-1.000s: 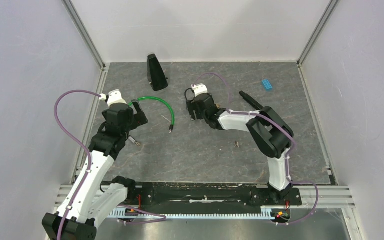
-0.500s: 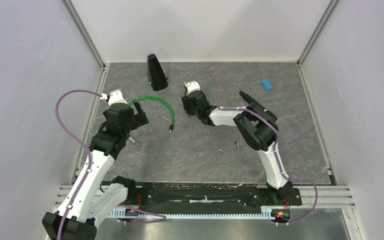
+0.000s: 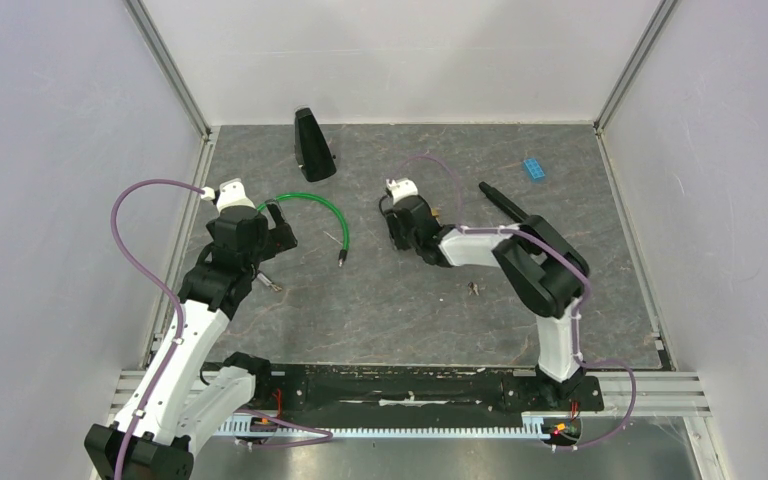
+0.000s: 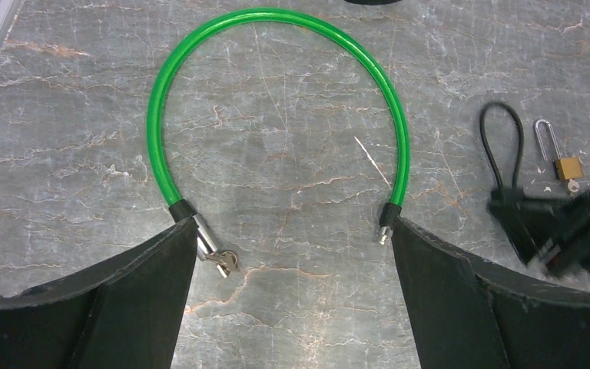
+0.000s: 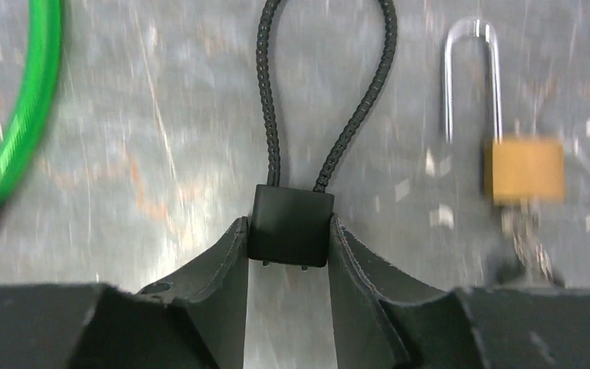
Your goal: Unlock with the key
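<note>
While the right gripper (image 5: 289, 240) pinches the black cable lock (image 5: 290, 215), loop unopened, unlocking looks barely begun; the brass padlock (image 5: 524, 171) lies at three o'clock, and the left gripper (image 4: 292, 231) gapes wide.

the worktop (image 4: 292, 192) looks like matt grey stone with pale veins. the green cable (image 4: 402, 146) has a glossy, smooth plastic sheath and bare metal ends. the black cable lock (image 5: 290, 225) has a beaded matt cord and a smooth matt block. the padlock (image 5: 524, 171) has a brass-coloured body and a shiny metal shackle. the right gripper (image 5: 288, 234) is matt black.

Padlock (image 5: 524, 171) close beside black cable lock (image 5: 290, 224)
</note>
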Robot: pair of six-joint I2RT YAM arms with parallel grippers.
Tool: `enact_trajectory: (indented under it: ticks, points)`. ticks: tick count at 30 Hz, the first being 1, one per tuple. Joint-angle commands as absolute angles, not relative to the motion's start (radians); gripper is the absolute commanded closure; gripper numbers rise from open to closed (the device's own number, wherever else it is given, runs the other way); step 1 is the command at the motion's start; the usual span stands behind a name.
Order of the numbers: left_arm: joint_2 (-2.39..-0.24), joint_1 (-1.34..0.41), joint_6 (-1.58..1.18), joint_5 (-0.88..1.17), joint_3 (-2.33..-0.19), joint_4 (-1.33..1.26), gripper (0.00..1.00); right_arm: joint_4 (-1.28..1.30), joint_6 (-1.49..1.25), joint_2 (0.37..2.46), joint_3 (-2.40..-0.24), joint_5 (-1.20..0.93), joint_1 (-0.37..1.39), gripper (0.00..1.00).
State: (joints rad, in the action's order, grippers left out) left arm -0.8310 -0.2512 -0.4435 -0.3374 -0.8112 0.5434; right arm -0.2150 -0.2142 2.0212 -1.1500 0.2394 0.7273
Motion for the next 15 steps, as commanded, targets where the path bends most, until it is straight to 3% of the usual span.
enact_trajectory:
  ticks: [1, 8, 15]
  points:
    - [-0.828, -0.253, -0.408, -0.334, -0.807, 0.506, 0.01, -0.044, -0.235, 1.845, -0.981, 0.152, 0.772, 0.89]
    - [-0.824, -0.253, -0.410, -0.337, -0.804, 0.507, 0.01, 0.117, -0.270, 1.658, -0.807, 0.131, 0.896, 0.87]
    - [-0.825, -0.253, -0.410, -0.343, -0.801, 0.507, 0.01, 0.120, -0.365, 1.659, -0.800, 0.205, 1.009, 0.83]
